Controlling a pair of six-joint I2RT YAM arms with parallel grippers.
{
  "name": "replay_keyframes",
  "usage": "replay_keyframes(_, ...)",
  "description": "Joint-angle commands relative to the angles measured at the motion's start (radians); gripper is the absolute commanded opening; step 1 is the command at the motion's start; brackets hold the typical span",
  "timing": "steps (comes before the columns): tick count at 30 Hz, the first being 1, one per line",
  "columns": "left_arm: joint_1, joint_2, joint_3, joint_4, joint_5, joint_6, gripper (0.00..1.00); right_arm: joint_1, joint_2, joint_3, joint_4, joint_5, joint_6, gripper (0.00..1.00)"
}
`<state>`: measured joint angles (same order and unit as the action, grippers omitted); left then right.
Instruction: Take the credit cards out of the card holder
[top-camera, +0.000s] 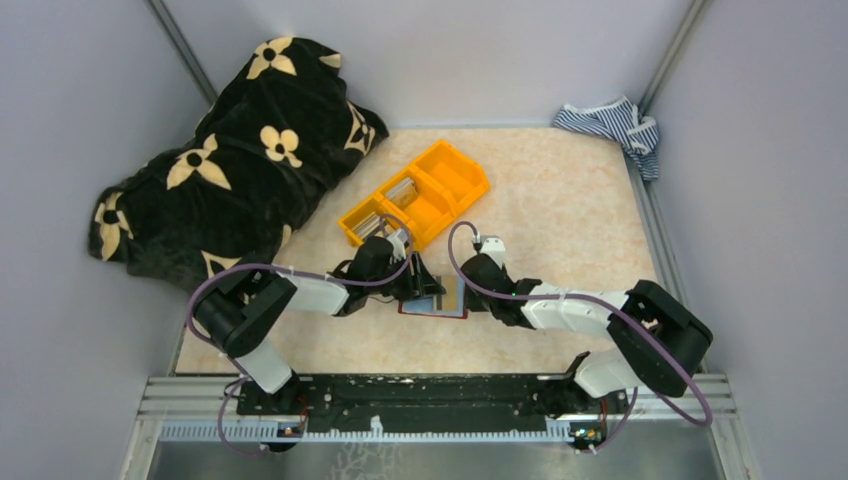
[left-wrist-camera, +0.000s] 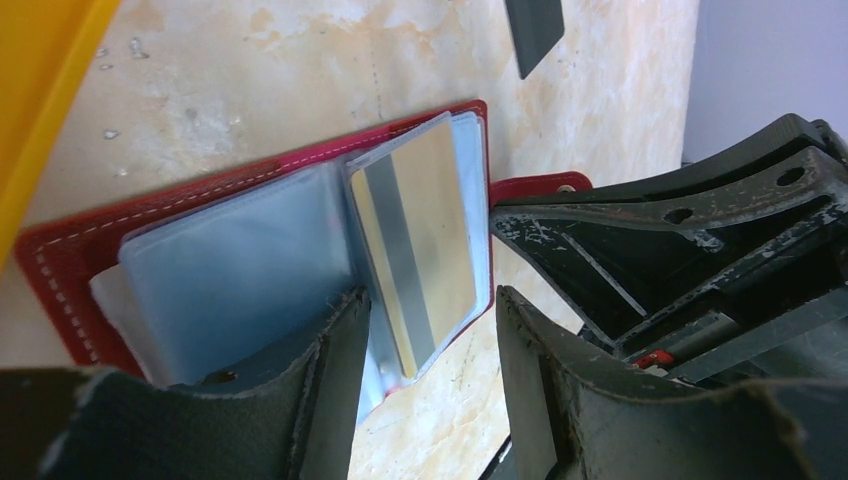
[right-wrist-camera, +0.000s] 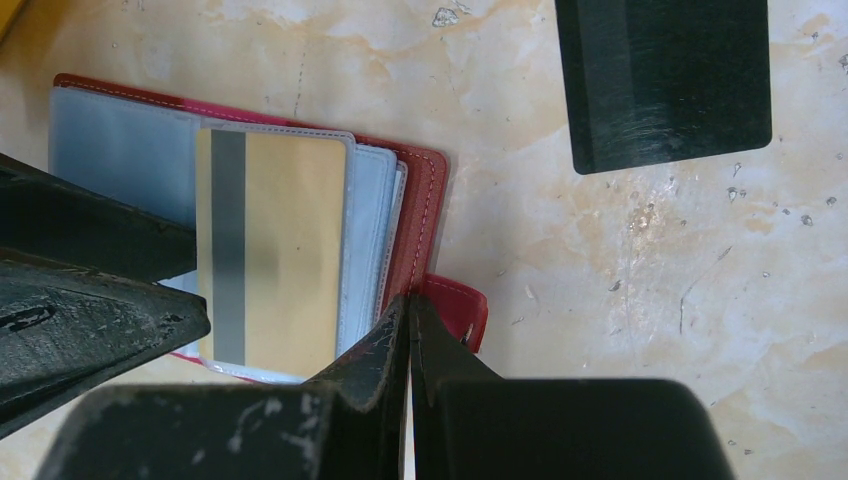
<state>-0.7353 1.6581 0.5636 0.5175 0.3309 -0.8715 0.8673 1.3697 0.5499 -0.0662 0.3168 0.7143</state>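
Surface (top-camera: 560, 200): pale marbled top, walled on three sides; everything sits on it.
Blanket (top-camera: 240, 150): black with beige flowers, heaped in the far left corner, well apart from the work.
Orange bin (top-camera: 478, 186): three compartments, far of centre, just beyond the two arms; probably where freed cards are dropped.
Striped cloth (top-camera: 610, 125): bunched in the far right corner, not involved.
Card holder (top-camera: 432, 300): dark red, lying open and flat near the centre between both arms, its clear blue pockets facing up.
Right pincer (right-wrist-camera: 408, 310): clenched, nothing between its jaws. Its tip rests at the holder's right edge by the closing tab (right-wrist-camera: 455, 305), seemingly to pin the holder down.
Left pincer (left-wrist-camera: 430, 380): released, jaws apart and straddling the near end of the top card, lined up to take it.
Beige card (left-wrist-camera: 420, 230): grey stripe up, in the uppermost pocket, its near end still inside.
Dark card (right-wrist-camera: 665, 80): bare on the surface, near the holder but not touching it.
Next: closing on the beige card and drawing it clear while the holder stays pinned.
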Motion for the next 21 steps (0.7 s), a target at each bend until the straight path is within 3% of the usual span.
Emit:
replay_keyframes(1, -0.009, 0.041, 0.008, 0.066, 0.047, -0.025, 0.56, -0.001, 0.024, -0.013, -0.004, -0.029, -0.004, 0.0)
replay_keyframes(21, -0.007, 0.056, -0.027, 0.252, 0.139, -0.119, 0.55, -0.002, 0.042, -0.024, 0.014, -0.042, 0.001, 0.0)
